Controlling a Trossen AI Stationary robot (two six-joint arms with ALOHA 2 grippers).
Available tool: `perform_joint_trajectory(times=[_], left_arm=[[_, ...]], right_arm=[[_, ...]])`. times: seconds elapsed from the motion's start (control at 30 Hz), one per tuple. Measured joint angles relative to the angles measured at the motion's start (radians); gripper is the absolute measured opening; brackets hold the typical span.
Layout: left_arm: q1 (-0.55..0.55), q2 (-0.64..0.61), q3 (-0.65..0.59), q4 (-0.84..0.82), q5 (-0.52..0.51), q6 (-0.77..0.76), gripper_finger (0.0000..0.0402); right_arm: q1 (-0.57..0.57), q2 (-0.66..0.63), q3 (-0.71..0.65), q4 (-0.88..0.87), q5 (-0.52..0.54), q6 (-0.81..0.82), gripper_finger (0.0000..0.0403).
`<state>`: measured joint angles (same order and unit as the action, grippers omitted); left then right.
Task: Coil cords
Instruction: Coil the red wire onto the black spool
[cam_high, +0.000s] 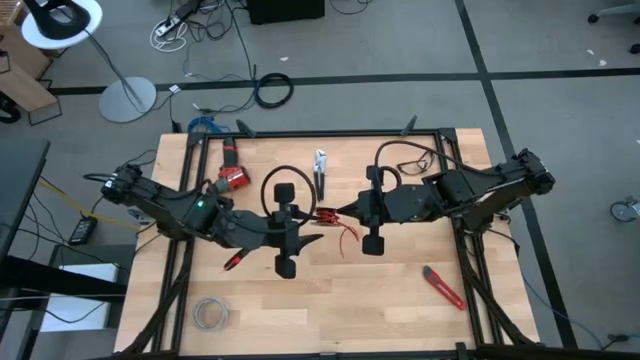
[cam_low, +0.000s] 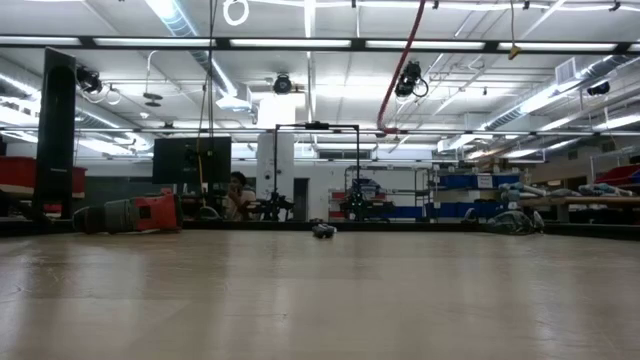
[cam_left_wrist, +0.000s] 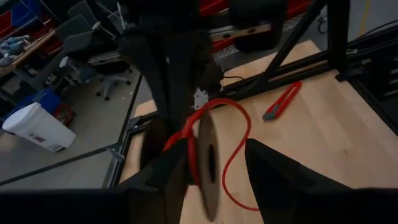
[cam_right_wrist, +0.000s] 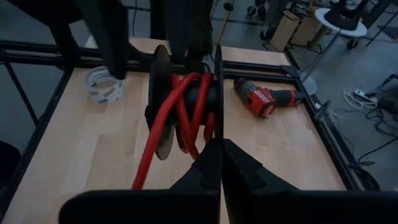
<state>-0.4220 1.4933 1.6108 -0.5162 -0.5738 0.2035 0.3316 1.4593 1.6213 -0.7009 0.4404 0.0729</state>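
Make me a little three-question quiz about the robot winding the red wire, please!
1. True or false: the red wire is wound around a dark spool.
2. Which power tool lies on the wooden table? A) a red drill B) a saw C) a sander
3. Fill in: the right gripper has its fingers ____.

Key
1. True. In the right wrist view the loops sit between the spool's two discs, and the left gripper is at the spool too.
2. A, the red drill.
3. Shut, pressed together just below the spool.
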Motion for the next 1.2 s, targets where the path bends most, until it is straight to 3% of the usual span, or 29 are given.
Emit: perform_joint_trajectory(times=[0.4, 0.53, 0.8, 1.2], left_arm=[[0.010, 0.000, 0.000, 0.016, -0.001, 0.000, 0.0157], [0.010, 0.000, 0.000, 0.015, -0.001, 0.006, 0.0120], [0.010, 0.000, 0.000, 0.014, -0.001, 0.024, 0.0010], [0.009, -0.002, -0.001, 0.084, 0.011, 0.020, 0.0002]], right_arm=[[0.002, 0.001, 0.000, 0.008, -0.015, -0.013, 0.0000], [0.002, 0.002, 0.000, 0.016, -0.014, -0.014, 0.0000], [0.002, 0.002, 0.000, 0.026, -0.006, -0.019, 0.0000], [0.041, 0.002, 0.000, 0.108, 0.084, -0.134, 0.0000]])
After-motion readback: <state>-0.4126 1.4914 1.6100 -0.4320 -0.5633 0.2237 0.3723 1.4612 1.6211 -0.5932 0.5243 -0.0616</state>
